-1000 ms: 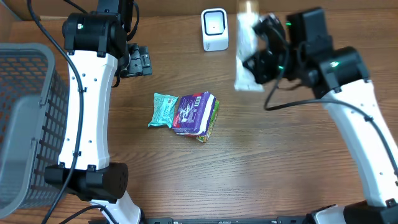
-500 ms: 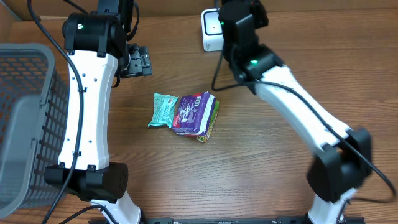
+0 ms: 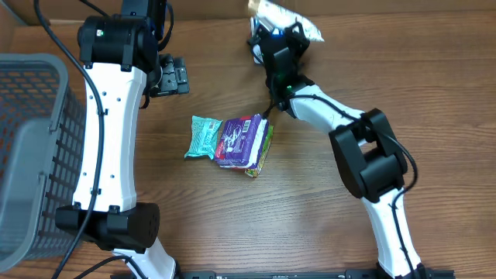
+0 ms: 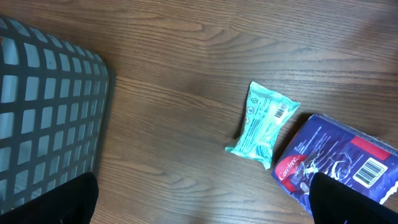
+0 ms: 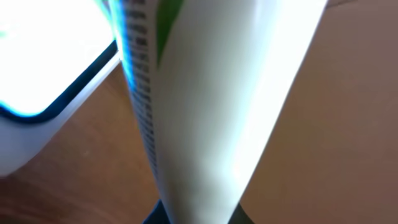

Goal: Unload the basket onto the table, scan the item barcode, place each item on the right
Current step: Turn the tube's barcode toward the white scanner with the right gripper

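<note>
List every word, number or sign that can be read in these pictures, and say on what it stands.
"Carefree", probably, in white script, slightly blurred: on the blue pack, left wrist view.
Its barcode digits: too small to read.
Teal packet: barcode and small print, too small to read.
White pack, right wrist view: a column of print, too blurred to read.

The table [image 3: 310,217] was brown wood with a plain grain and a smooth, faintly shiny finish. The basket [image 3: 31,155] was matt grey plastic mesh. The teal packet [image 4: 262,126] and the purple pack [image 4: 339,165] wore glossy printed film. The pouch [image 5: 199,106] looked like smooth, glossy white plastic, as did the scanner [image 5: 18,155] casing.
</note>
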Controlling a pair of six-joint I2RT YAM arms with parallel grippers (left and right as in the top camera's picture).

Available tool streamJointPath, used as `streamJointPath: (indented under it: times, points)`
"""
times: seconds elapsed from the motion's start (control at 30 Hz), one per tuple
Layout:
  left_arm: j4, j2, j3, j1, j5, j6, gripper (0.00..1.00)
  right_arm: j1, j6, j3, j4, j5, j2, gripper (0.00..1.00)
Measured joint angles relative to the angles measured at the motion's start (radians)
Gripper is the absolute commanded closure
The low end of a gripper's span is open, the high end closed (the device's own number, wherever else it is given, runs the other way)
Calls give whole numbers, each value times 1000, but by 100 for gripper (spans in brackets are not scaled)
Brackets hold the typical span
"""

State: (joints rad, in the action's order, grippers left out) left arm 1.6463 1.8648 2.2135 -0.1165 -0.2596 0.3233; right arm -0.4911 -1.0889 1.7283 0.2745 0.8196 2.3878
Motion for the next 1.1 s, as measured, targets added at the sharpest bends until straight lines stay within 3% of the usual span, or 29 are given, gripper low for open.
streamJointPath:
  times: [0.97,1.1]
  points:
    - [0,0,0,0,0,0,0,-19,-14,0,-6,-18,32,96]
    - [0,0,0,0,0,0,0,-53,27,0,-98,-3,16,96]
